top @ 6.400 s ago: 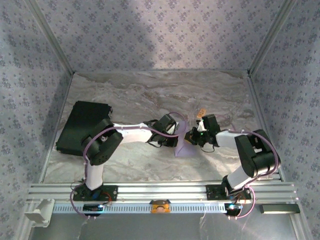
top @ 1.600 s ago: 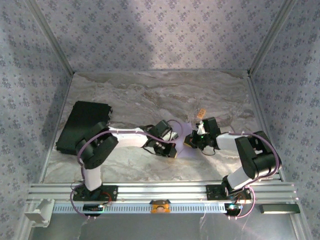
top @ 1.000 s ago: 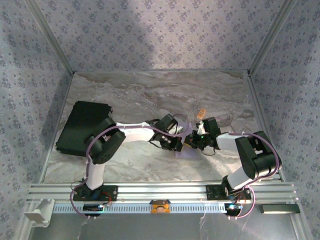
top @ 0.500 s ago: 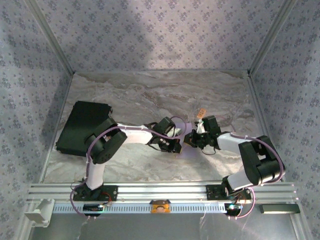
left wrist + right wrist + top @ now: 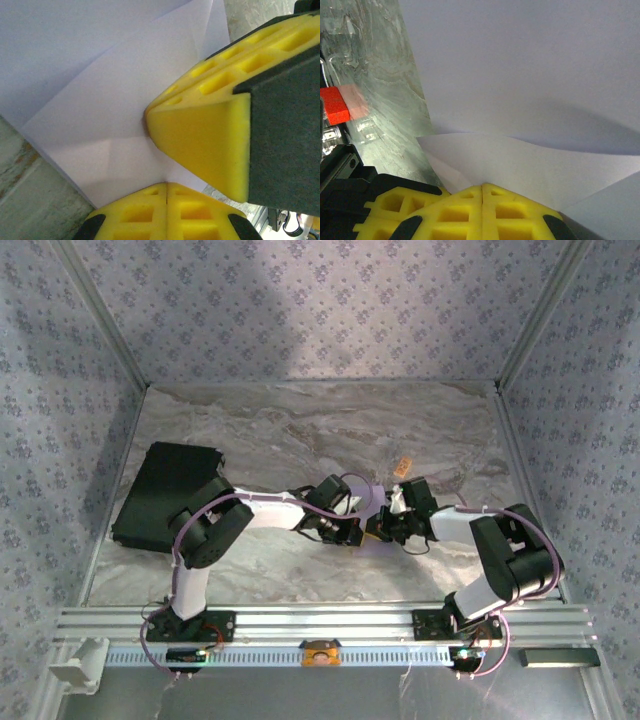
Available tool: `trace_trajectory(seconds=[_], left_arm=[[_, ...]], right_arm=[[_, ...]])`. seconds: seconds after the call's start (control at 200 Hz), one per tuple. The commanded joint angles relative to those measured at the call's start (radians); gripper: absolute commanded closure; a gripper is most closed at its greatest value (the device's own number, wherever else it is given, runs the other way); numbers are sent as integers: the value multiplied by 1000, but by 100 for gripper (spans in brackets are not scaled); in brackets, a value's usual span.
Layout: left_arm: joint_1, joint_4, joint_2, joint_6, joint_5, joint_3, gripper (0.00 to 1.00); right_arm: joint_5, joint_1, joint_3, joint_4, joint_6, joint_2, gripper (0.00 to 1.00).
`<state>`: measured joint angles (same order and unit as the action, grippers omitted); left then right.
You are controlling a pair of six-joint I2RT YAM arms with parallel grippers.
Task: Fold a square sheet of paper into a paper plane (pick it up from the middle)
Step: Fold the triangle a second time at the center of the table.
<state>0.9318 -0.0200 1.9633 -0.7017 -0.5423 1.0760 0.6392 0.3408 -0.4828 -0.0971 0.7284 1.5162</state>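
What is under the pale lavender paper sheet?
The grey marbled table shows past the edge of the thin pale lavender paper sheet; whatever lies beneath the sheet itself is covered.

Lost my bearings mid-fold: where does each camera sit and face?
Top external: above and behind the bases, looking down on the marbled table; both arms show.
Left wrist: on the left arm, facing the pale lavender folded paper; its shut yellow left fingers and the right fingers show.
Right wrist: on the right arm, facing the paper over its shut fingers.
Shared: both wrist views see that paper.
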Motion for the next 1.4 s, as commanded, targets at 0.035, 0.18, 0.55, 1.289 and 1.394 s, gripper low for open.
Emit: trace_trajectory(seconds=[0.035,0.18,0.55,1.289,1.394], left_arm=[[6,-61,27,-15,80,-37,100],[6,-62,49,-28,79,-27,100],[8,-54,44,-33,82,-33,100],[8,-57,39,-30,94,-33,100],[7,-58,39,-30,93,-31,100]], right_arm=[[-42,-53,5,-2,-17,21,93],[-34,-112,-14,-6,-25,26,92],[-19,-216,-49,-1,-49,44,90],[-9,-121,-31,63,-70,18,90],[12,-175,-23,7,-64,68,90]])
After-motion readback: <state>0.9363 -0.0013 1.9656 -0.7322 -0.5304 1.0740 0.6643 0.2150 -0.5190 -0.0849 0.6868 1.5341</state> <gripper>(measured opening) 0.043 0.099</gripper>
